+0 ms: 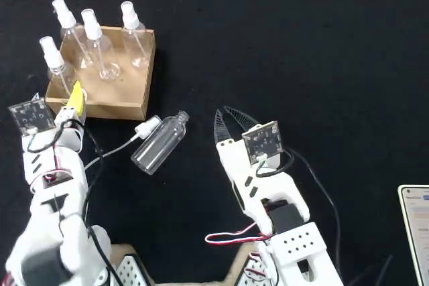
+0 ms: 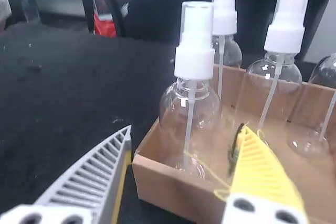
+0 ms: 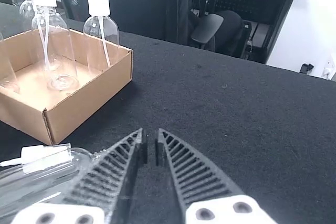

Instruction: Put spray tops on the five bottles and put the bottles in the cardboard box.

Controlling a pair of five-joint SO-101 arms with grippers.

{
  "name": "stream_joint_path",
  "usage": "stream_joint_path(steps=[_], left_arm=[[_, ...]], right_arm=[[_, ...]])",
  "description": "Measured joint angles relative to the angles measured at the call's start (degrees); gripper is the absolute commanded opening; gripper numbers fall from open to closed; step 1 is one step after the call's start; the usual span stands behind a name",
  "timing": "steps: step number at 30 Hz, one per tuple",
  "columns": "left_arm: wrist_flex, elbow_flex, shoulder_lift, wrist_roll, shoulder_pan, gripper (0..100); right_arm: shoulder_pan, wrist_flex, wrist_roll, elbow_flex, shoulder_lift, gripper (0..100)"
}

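Observation:
The cardboard box stands at the back left and holds several clear bottles with white spray tops. A fifth bottle lies uncapped on the black table in front of the box, its loose spray top beside its neck. My left gripper is open at the box's near left corner, with the yellow finger inside the box, the grey finger outside, and a capped bottle just beyond the tips. My right gripper is shut and empty, to the right of the lying bottle.
A phone lies at the table's right edge. Cables trail beside both arm bases. Open black tabletop stretches to the right of the box and behind the right gripper.

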Motion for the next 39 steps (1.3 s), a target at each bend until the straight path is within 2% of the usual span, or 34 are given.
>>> stream_joint_path(steps=[3,7,10,12,17,21,26,32,39], left_arm=[[14.2,-0.1,-8.7,0.0,0.0,30],[38.1,-4.2,-20.8,-0.2,0.0,30],[55.6,-8.5,-28.0,-3.4,0.0,30],[63.2,-9.7,-30.9,-6.2,0.0,30],[67.3,-9.6,-33.7,-11.3,0.2,30],[68.0,-9.1,-33.8,-12.0,4.1,30],[70.3,-9.2,-33.8,-12.1,13.4,30],[83.8,-15.6,-33.8,-12.2,27.8,30],[91.0,-18.5,-32.3,-12.3,33.0,30]], right_arm=[[0.0,0.0,0.0,0.0,0.0,3.6],[0.0,0.0,0.0,0.0,0.0,3.6],[0.0,0.0,0.0,0.0,0.0,3.6],[0.0,0.0,0.0,0.0,0.0,3.6],[0.0,0.0,0.0,0.0,0.0,3.6],[0.0,0.0,0.0,0.0,0.0,3.6],[0.0,0.0,0.0,0.0,0.0,3.6],[0.0,0.0,0.0,0.0,0.0,3.6],[0.8,0.0,0.0,0.0,0.0,3.6]])
